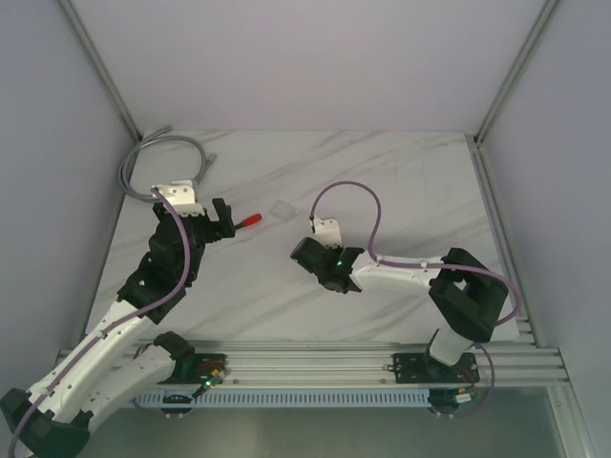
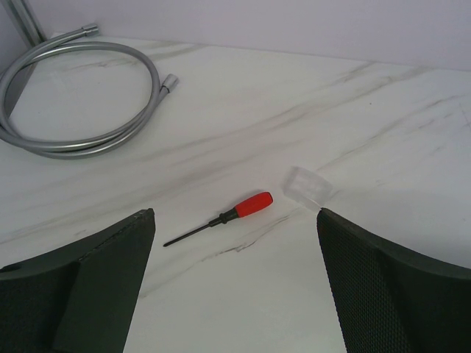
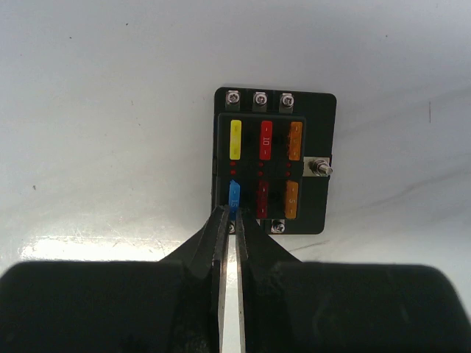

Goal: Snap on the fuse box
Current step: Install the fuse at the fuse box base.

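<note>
Fuse box [image 3: 274,160] lies flat on table [image 1: 401,191], dead ahead of R gripper [image 3: 229,218]; the tips touch its near edge at the blue fuse [image 3: 234,193]. Box's long axis runs straight away from the fingers, w/ screw row on far edge and a stud on its right side. R fingers are pressed almost together, thin slit only (nipping the fuse or just resting on it, can't tell). Clear cover [image 1: 283,210] sits near the box, off its far-left corner, not touching. Red-handled screwdriver [image 2: 243,209] is further left of the box, past the cover. L gripper [image 1: 224,224] is spread wide, empty, nearer the cover than the box.

Judgement: cover must come across to the box. Bare marble btwn them, table edges well off, hose [image 2: 73,95] farthest from the box.
</note>
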